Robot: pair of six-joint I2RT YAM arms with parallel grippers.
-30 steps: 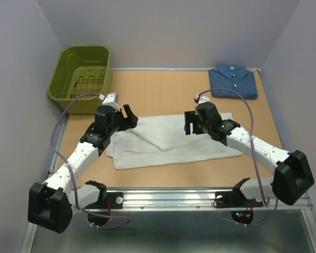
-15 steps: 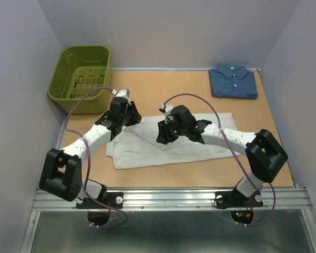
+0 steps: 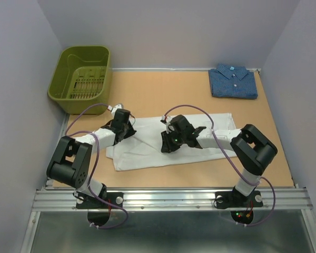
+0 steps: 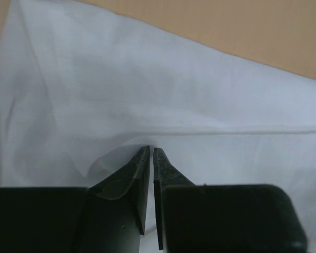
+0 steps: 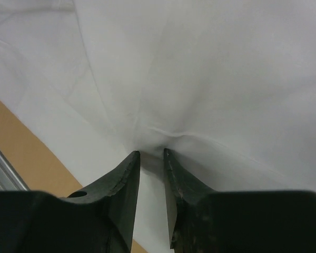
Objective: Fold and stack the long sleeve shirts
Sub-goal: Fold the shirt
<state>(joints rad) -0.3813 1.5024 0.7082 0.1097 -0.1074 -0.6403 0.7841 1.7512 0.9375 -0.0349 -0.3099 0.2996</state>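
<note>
Nearest the arm bases, the white shirt (image 3: 147,155) is lying flattened and creased across the middle of the worktop (image 3: 163,95). The left fingers (image 3: 130,129) are bearing down on its far left part. They are nearly shut and are pinching a thin lip of cloth between their tips. The right fingers (image 3: 166,145) are pressing into the shirt's middle. They are standing a slim gap apart with cloth puckering toward the tips, so they appear to be nipping a small ridge, though the wrist view is not showing the cloth between them plainly. Both grips are likely being taken so that a section can be lifted and laid over as a fold.

Farther back, at the far right corner, the blue shirt (image 3: 233,81) is sitting folded with its collar up, well apart from the white one. It is probably waiting there as the base of the stack. At the far left corner, the basket (image 3: 81,71) is standing out of the way of both arms.
</note>
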